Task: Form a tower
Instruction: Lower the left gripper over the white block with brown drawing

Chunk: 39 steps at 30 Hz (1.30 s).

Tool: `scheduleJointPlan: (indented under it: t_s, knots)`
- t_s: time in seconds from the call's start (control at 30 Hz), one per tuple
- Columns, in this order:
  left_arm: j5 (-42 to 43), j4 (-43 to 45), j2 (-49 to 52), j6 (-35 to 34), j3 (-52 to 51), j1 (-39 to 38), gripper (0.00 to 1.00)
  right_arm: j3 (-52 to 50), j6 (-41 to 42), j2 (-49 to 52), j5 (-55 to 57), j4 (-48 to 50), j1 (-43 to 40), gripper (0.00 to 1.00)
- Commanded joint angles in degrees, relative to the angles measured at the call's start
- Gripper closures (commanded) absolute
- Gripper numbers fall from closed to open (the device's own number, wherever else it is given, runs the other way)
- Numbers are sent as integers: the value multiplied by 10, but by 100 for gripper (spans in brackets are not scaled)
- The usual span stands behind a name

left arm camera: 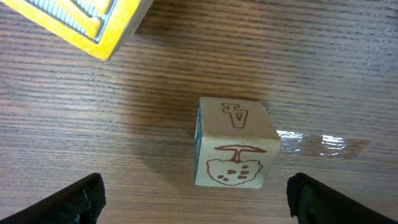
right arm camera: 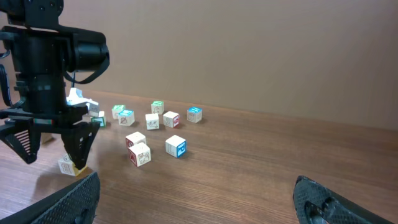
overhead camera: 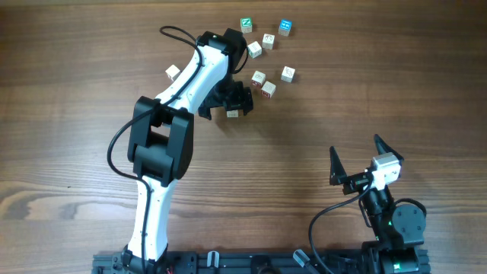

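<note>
**Squarely ahead of a spread claw: one cube, no column in view**

Largest is the brown wood-grain table (overhead camera: 396, 68), flat and matt. Over it the white-and-black left arm (overhead camera: 160, 144) reaches to the far cluster of cubes. The black right arm (overhead camera: 392, 221) sits at the near edge, well apart from every cube, so the left is plainly the nearer. Both claws stand spread and empty: the left gripper (left arm camera: 196, 198) hangs over the table, and the right gripper (overhead camera: 355, 151) gapes above bare wood.

No tower of stacked cubes can be made out in any view, so the task looks barely begun. A yellow wooden cube with a blue-striped face (left arm camera: 87, 18) looms large, cut off at the left wrist view's upper left. Whether it caps a stack cannot be told.

The pale wooden cube with red line drawings and a blue side (left arm camera: 235, 143) rests on the table just beyond the left fingertips, a little right of centre. Being a cube it has no long axis. Its sides run nearly parallel to the fingers, so a straight descent should suit. Smooth, sharp-edged wood ought to pinch firmly.

Loose pale letter cubes (overhead camera: 268, 39) lie scattered nearby. A scrap of clear tape (left arm camera: 320, 144) glints just beside the red-marked cube.
</note>
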Motion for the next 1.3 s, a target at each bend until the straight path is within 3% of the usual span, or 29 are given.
scheduleJointPlan:
  t_s: [0.0,0.47,0.6,0.8,0.9,0.97,1.2,1.27]
  knots:
    - [-10,-10,8,-5,-4,-2,3,0,-6,-3,9,2,-1,0]
    - [-27,-8,8,-5,-4,-2,1,0,-6,-3,9,2,-1,0]
    - [-27,-13,8,-5,-4,-2,16,0,-5,-3,9,2,-1,0]
    - [-27,-25,8,-5,-4,-2,17,0,-6,-3,9,2,-1,1]
    - [-27,-35,8,8,-4,-2,26,0,-6,-3,9,2,-1,0]
    - [-27,-35,8,8,-4,-4,26,0,-6,-3,9,2,-1,0]
    - [-27,30,8,40,-4,-9,27,0,-6,-3,9,2,-1,0]
    - [-27,36,8,51,-4,-9,33,0,-6,-3,9,2,-1,0]
